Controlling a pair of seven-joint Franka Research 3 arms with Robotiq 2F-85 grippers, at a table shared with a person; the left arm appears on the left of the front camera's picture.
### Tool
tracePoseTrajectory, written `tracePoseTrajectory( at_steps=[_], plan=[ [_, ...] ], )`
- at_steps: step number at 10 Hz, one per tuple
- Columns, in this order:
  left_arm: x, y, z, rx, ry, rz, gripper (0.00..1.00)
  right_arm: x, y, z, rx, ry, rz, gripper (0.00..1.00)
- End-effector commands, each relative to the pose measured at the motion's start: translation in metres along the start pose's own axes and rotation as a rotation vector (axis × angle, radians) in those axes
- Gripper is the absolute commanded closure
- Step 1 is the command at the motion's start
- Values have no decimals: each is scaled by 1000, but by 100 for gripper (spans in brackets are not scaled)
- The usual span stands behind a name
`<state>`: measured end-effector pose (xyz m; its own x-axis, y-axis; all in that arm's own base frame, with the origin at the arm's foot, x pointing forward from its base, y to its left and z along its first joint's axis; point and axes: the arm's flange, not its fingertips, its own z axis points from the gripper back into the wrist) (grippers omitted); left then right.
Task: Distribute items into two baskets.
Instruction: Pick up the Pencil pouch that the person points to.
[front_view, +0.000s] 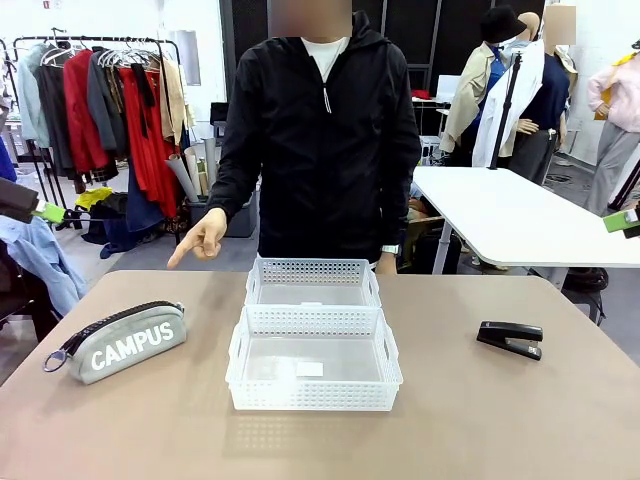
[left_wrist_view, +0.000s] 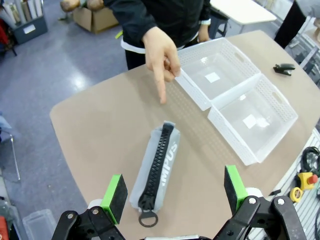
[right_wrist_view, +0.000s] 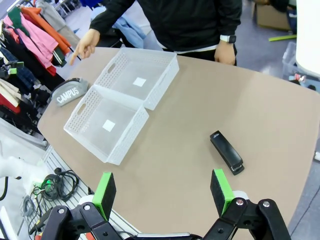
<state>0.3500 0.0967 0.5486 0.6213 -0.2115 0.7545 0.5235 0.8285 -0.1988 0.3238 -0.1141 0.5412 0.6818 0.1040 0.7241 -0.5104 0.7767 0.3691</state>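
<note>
Well, both items lie out on the table (front_view: 480, 420), one on each side of the two baskets. That looks arranged so each arm gets its own. The pouch (front_view: 125, 343) sits at nine o'clock from them, below the left claw (left_wrist_view: 174, 192). The stapler (front_view: 511, 338) sits at three o'clock, below the right claw (right_wrist_view: 162, 192). Both claws hang high with jaws spread wide, holding nothing.

The far basket (front_view: 313, 270), at twelve o'clock toward the person, meets the near basket (front_view: 313, 398) rim to rim. Neither holds an item.

The person's hand (front_view: 203, 240) points down at bare tabletop just beyond the pouch, I'd guess as a cue to start there. Whether the fingertip touches, I can't tell.

The pouch lies near the table's nine o'clock edge, so room is tighter on that side. The stapler has open tabletop all round, well apart from the baskets. I'd say the flared rims are what a carried item must clear.
</note>
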Motion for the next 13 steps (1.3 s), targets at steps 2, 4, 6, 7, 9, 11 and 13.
tracePoseTrajectory(
  at_steps=[2,4,6,7,9,11,13],
  plan=[
    [51,21,-37,70,118,-31,0,1,0,0,11,-13,10,0],
    [72,37,-71,118,251,-89,0,1,0,0,11,-13,10,0],
    [81,55,-107,117,382,-145,0,1,0,0,11,-13,10,0],
    [78,57,-123,112,436,-212,0,1,0,0,11,-13,10,0],
    [71,58,-151,113,507,-333,0,1,0,0,11,-13,10,0],
    [60,52,-173,50,582,-433,0,1,0,0,11,-13,10,0],
    [46,48,-187,-10,687,-508,0,1,0,0,11,-13,10,0]
  ],
)
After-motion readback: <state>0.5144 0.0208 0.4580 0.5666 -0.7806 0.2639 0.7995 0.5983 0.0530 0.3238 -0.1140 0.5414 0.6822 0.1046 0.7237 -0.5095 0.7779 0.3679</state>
